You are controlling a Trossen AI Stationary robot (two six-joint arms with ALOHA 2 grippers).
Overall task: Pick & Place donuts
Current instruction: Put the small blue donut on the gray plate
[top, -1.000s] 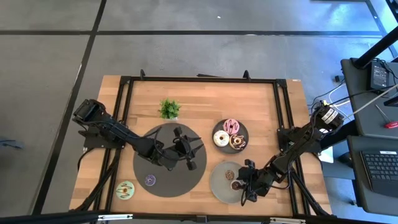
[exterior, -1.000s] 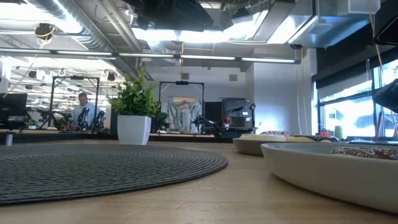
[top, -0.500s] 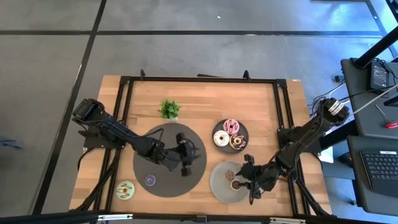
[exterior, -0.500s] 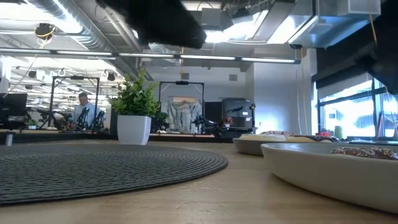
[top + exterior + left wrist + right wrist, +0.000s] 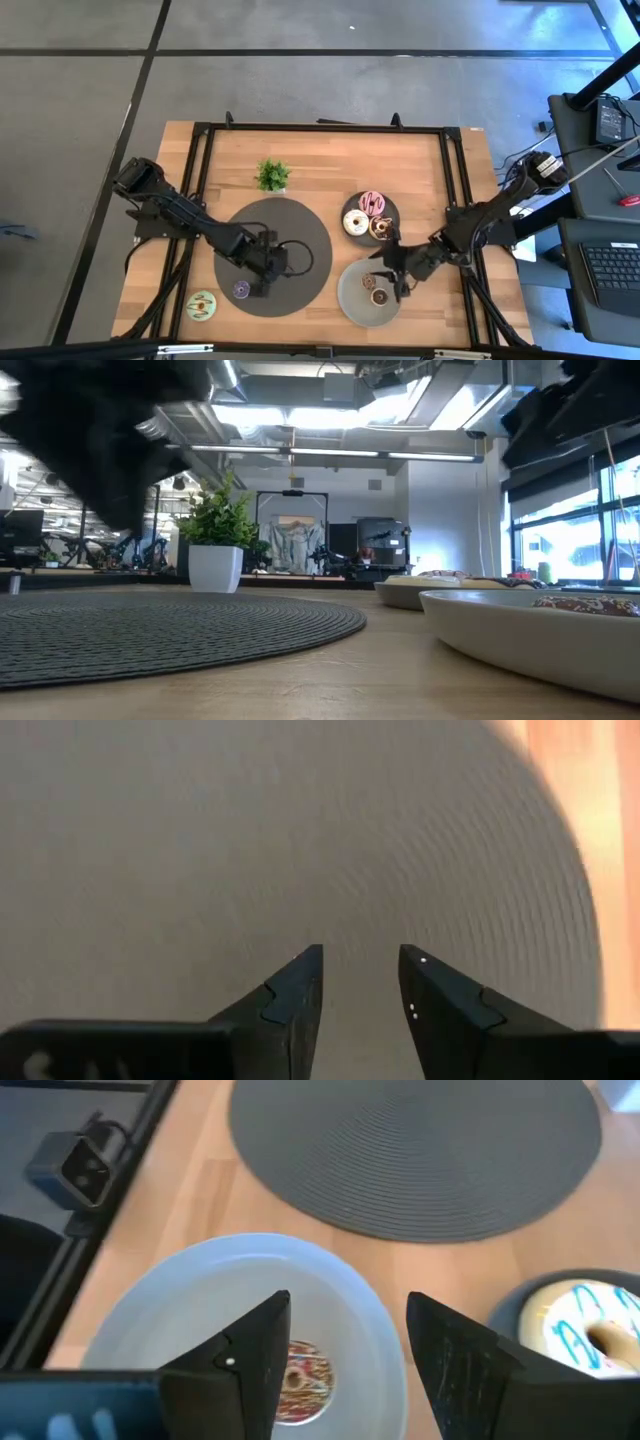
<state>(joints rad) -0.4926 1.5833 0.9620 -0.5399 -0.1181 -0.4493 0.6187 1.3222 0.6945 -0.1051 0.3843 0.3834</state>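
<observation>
While sweeping from the bench's [image 5: 330, 150] left edge: 1 green-iced donut [image 5: 202, 305] lying bare on the wood near the front-left corner, outside any plate. Just right of it, on the round dark mat [image 5: 300, 225], 1 small purple donut [image 5: 241, 290] close to the mat's front rim. Left tool [image 5: 262, 288] hanging over the mat just beside that purple donut, fingers [image 5: 300, 990] spread with a clear gap and nothing between them in the left wrist view. Behind the mat, a small potted plant [image 5: 272, 175], untouched. Further right, a dark plate [image 5: 351, 208] carrying 3 donuts, a pink one [image 5: 372, 202], a white one [image 5: 355, 222] and a brown-ringed one [image 5: 381, 228]. In front of that, a pale grey plate [image 5: 350, 295] holding 2 sprinkled brown donuts [image 5: 376, 291]. Right tool [image 5: 398, 283] poised above that grey plate's right side, about half open and empty, 1 sprinkled donut [image 5: 300, 1380] showing below the gap in the right wrist view.

Judged from how things lie: 5 donuts plated, 2 not yet, the purple one likely next for the left arm, the green one after. Task well past halfway, assuming the plates as the goal.
</observation>
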